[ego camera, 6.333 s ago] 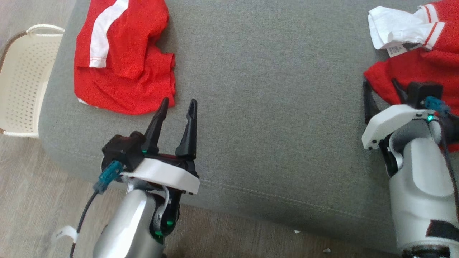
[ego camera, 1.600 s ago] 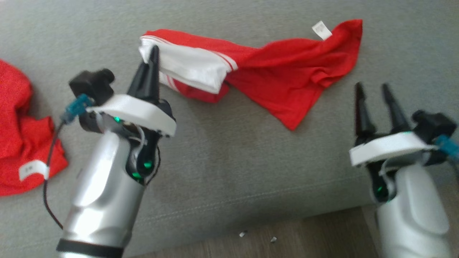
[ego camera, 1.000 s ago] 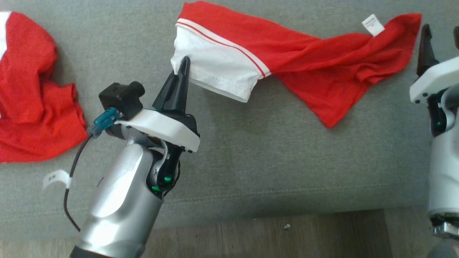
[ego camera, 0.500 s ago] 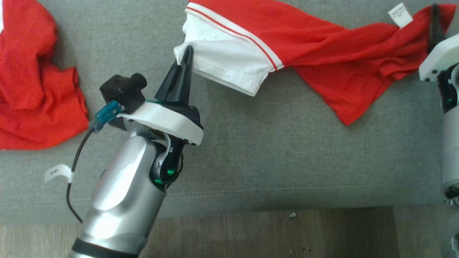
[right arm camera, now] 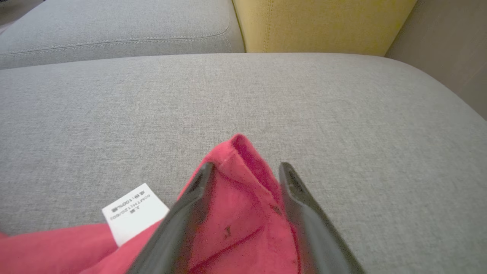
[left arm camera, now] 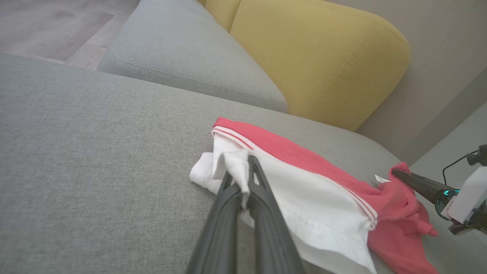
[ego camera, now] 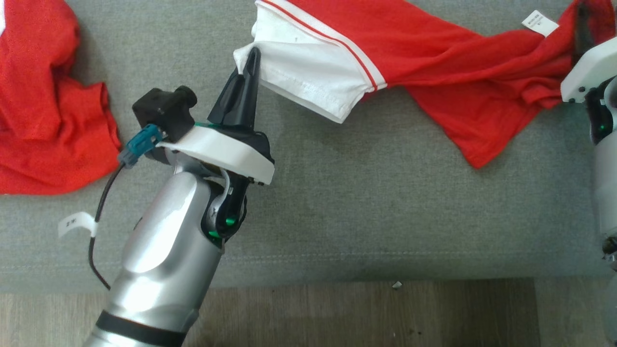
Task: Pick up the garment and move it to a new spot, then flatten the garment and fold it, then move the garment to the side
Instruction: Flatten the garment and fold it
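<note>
Garment (ego camera: 434, 82), red with a white end (ego camera: 308, 72), lies stretched across the far part of the grey seat cushion (ego camera: 366, 202) in the head view. Bare cushion is open from it to the front edge, with wooden floor (ego camera: 337, 313) below. The left gripper (ego camera: 251, 55) has its fingers pressed together on a corner of the white end. The right gripper (ego camera: 583, 21) sits at the red end by the frame's right edge, partly out of view. A second red garment (ego camera: 43, 120) lies heaped at the left, well apart. A white care label (ego camera: 540, 23) sticks up near the right end.

From the left wrist, open grey cushion spreads left and ahead, bounded beyond by a yellow back cushion (left arm camera: 315, 57). The closed fingers pinch a fold of white cloth, and the red part trails right toward the other gripper.

From the right wrist, bare cushion runs ahead and to both sides. The red corner lies between the two spread fingers, jaws open and not pinching. The label lies just beside the left-hand finger.
</note>
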